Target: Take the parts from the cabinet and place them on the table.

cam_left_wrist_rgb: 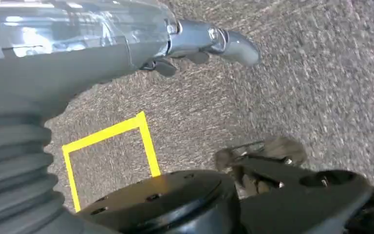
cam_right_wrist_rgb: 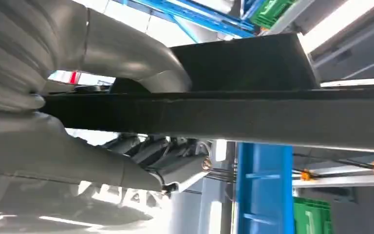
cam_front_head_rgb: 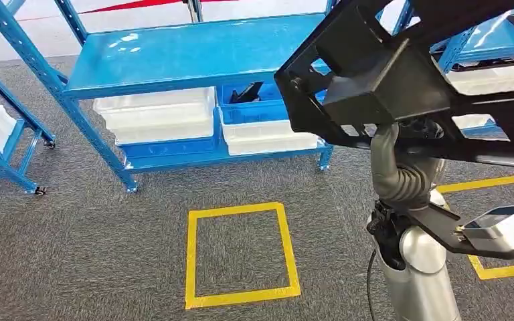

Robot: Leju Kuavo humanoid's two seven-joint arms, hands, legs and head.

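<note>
Presently the right hand (cam_right_wrist_rgb: 126, 122) grips a large black part (cam_front_head_rgb: 401, 73), a flat, matt plastic frame with cut-out openings and a boxy raised block at its middle. In the right wrist view the thick grey thumb lies over the frame's edge and the darker fingers (cam_right_wrist_rgb: 156, 151) curl beneath it, clamping the part between them. The part is held raised in front of the head camera, above the grey ribbed wrist cover, and well clear of the cabinet (cam_front_head_rgb: 194, 57).

The cabinet is blue painted metal shelving with a smooth, glossy top shelf and perforated angled uprights. On its lower shelf stand white translucent plastic bins (cam_front_head_rgb: 157, 114) and a blue bin (cam_front_head_rgb: 254, 107) holding a dark item.

The left hand (cam_left_wrist_rgb: 199, 44) hangs above coarse grey carpet (cam_front_head_rgb: 94, 241); its fingers curl loosely and hold nothing. Yellow tape squares (cam_front_head_rgb: 241, 254) mark the floor.
</note>
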